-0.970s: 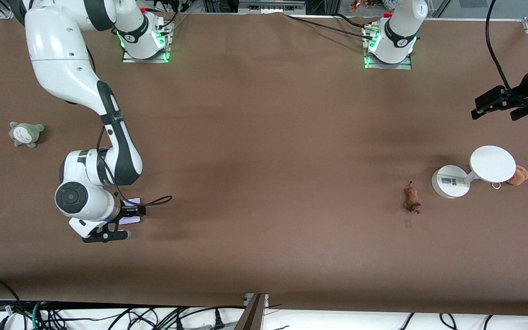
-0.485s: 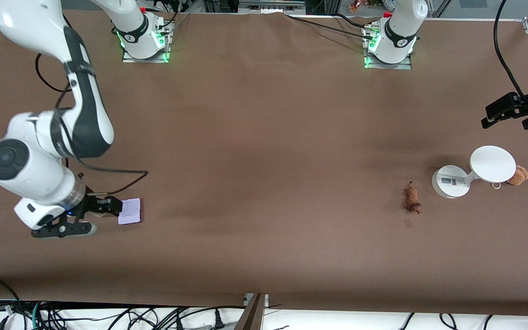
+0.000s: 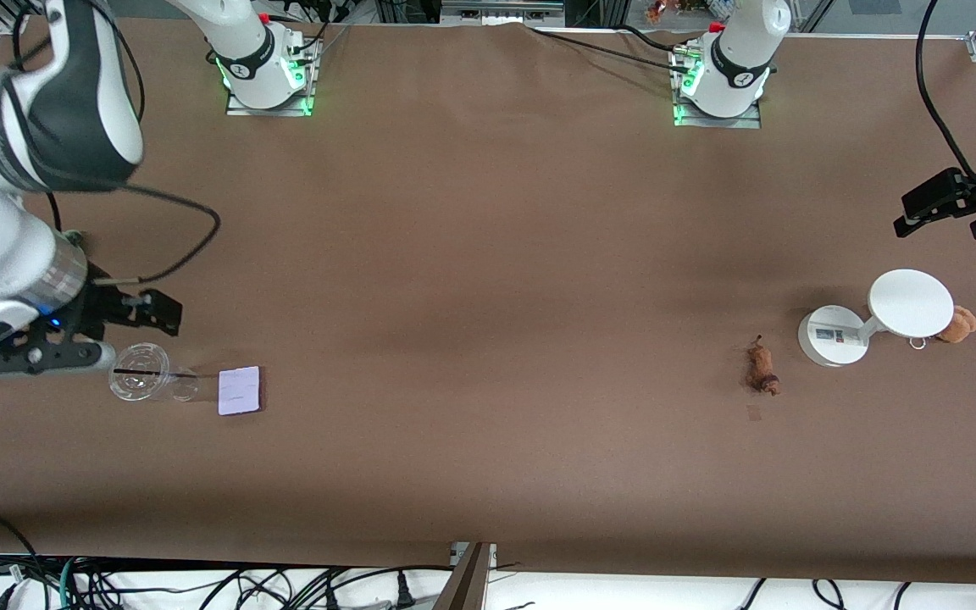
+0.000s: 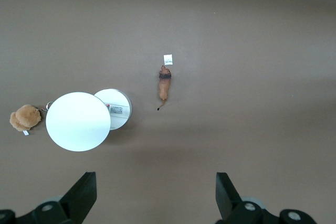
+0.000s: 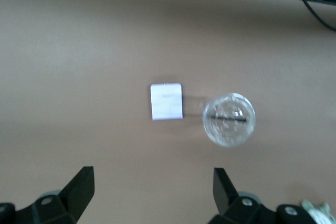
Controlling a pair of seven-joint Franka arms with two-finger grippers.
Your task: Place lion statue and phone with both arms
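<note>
The phone [image 3: 240,390] lies flat on the brown table toward the right arm's end; it also shows in the right wrist view [image 5: 166,101]. My right gripper [image 3: 94,335] is open and empty in the air, off to the side of the phone, with its jaws wide apart in the right wrist view [image 5: 153,177]. The lion statue [image 3: 762,366] lies on the table toward the left arm's end and shows in the left wrist view [image 4: 165,85]. My left gripper [image 3: 958,207] is open and empty, high over the table's edge [image 4: 156,182].
A clear plastic cup [image 3: 141,383] stands beside the phone [image 5: 229,119]. A white round-based stand [image 3: 834,335] stands beside the lion, with a tan plush [image 3: 957,324] next to it. A small paper tag [image 4: 168,59] lies by the lion. A grey-green plush [image 5: 314,209] shows partly.
My right gripper has lifted off the phone and swung toward the right arm's end of the table, uncovering the cup. The phone stays put. My left gripper has drifted slightly outward.
</note>
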